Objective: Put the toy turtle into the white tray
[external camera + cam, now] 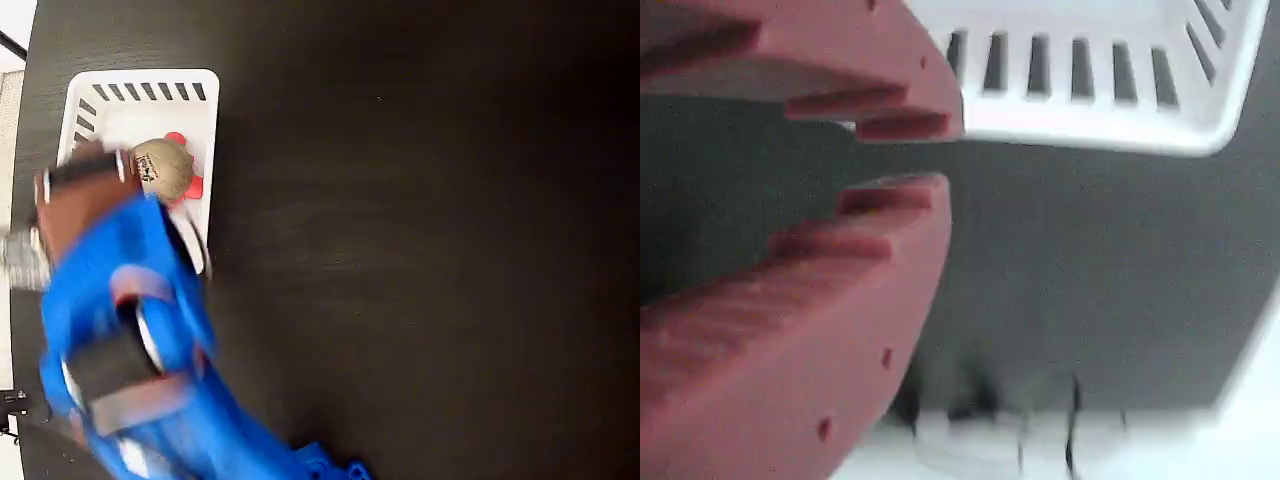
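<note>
- I see the toy turtle lying inside the white tray, my landmark, roughly at the tray's middle in the fixed view.
- Its shell is rounded and tan-gold with a slight sheen, and a small dark printed mark sits on the shell's left side.
- Red-pink parts poke out from under the shell: one at the top edge, one at the lower right, towards the tray's right wall.
- The tray is white plastic with rounded corners and dark slots along its walls; it sits on a black table.
- My blue arm is motion-blurred and covers the tray's lower end.
- In the wrist view the gripper is empty, its reddish-brown fingers nearly together with a narrow gap, outside the tray's slotted wall.
</note>
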You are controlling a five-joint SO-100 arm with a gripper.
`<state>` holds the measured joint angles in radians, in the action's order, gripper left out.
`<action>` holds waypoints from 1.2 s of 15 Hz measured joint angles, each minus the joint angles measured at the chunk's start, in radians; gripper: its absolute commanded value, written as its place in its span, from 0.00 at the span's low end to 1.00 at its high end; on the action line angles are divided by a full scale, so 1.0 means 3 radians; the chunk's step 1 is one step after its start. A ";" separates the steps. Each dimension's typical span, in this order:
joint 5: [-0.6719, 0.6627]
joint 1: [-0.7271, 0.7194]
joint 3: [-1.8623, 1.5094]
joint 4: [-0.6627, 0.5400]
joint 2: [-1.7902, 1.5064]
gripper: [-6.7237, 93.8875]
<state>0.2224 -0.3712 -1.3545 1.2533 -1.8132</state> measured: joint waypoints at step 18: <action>-0.0286 0.1007 -0.4863 -0.0056 -0.4392 0.06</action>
<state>0.1365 -0.0690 -2.8133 1.2364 -3.1309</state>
